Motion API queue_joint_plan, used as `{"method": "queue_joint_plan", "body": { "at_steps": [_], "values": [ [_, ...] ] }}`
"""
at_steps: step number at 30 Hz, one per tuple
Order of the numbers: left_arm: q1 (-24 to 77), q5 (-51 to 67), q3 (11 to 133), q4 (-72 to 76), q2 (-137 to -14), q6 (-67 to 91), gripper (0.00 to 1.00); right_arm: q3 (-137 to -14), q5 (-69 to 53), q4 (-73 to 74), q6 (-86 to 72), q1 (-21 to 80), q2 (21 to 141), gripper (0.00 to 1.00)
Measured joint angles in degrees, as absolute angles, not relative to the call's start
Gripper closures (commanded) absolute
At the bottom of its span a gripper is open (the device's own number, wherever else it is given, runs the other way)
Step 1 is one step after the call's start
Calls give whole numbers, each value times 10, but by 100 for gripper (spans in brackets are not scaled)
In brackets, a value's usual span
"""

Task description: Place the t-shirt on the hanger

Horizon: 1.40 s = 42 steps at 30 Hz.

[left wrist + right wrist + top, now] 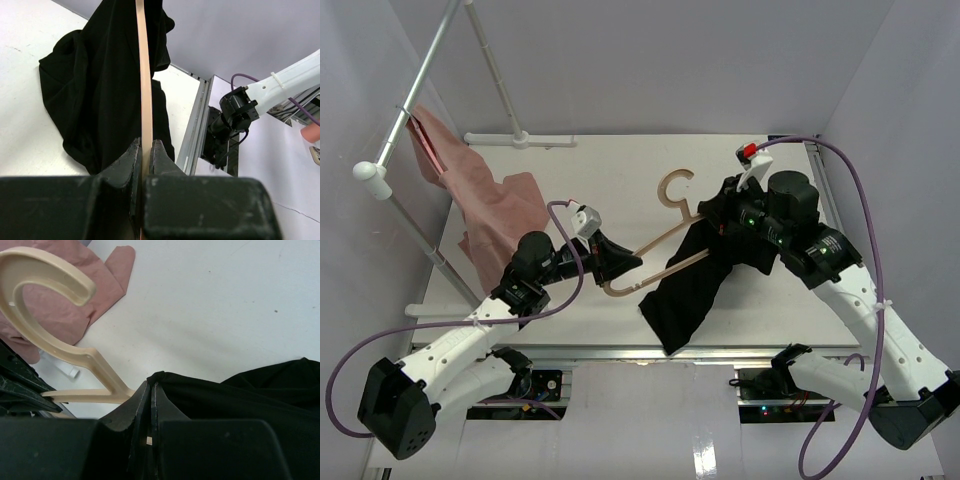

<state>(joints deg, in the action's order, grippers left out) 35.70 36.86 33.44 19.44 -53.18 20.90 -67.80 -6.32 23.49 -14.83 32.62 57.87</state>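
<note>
The tan plastic hanger (660,245) is held in the air, hook (675,188) at the far end, one shoulder inside the black t-shirt (685,290). My left gripper (620,265) is shut on the hanger's left end; in the left wrist view (146,150) the bar (145,75) runs between the jaws into the shirt (95,85). My right gripper (720,222) is shut on the shirt's edge next to the hook; in the right wrist view (151,387) a fold of black cloth (240,390) is pinched at the jaw tips, beside the hook (45,280).
A pink garment (480,205) hangs from the grey metal rail (415,95) at the left and spreads on the table. The rail's stand feet (520,140) sit at the back left and front left. White walls enclose the table (620,180).
</note>
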Motion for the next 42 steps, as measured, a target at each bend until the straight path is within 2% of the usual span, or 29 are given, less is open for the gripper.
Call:
{"method": "queue_joint_plan", "body": {
  "at_steps": [6, 10, 17, 21, 28, 32, 36, 40, 42],
  "values": [
    [360, 378, 309, 255, -549, 210, 100, -658, -74, 212, -150, 348, 579, 88],
    [363, 384, 271, 298, -536, 210, 100, -652, -66, 214, -150, 356, 574, 67],
    [366, 397, 194, 390, -510, 221, 100, -639, -47, 228, -128, 359, 533, 43],
    [366, 403, 182, 416, -497, 229, 100, -648, -51, 235, -105, 359, 515, 34],
    [366, 406, 162, 428, -443, 235, 100, -725, -87, 295, 22, 360, 526, 34],
    [366, 408, 156, 407, -412, 234, 100, -743, -161, 343, 132, 360, 526, 33],
    [366, 408, 156, 388, -397, 232, 100, -811, -264, 422, 217, 360, 551, 43],
    [366, 410, 156, 380, -396, 232, 100, -873, -334, 472, 266, 361, 586, 36],
    [366, 411, 154, 378, -394, 232, 100, -851, -336, 481, 274, 362, 584, 34]
  ]
}}
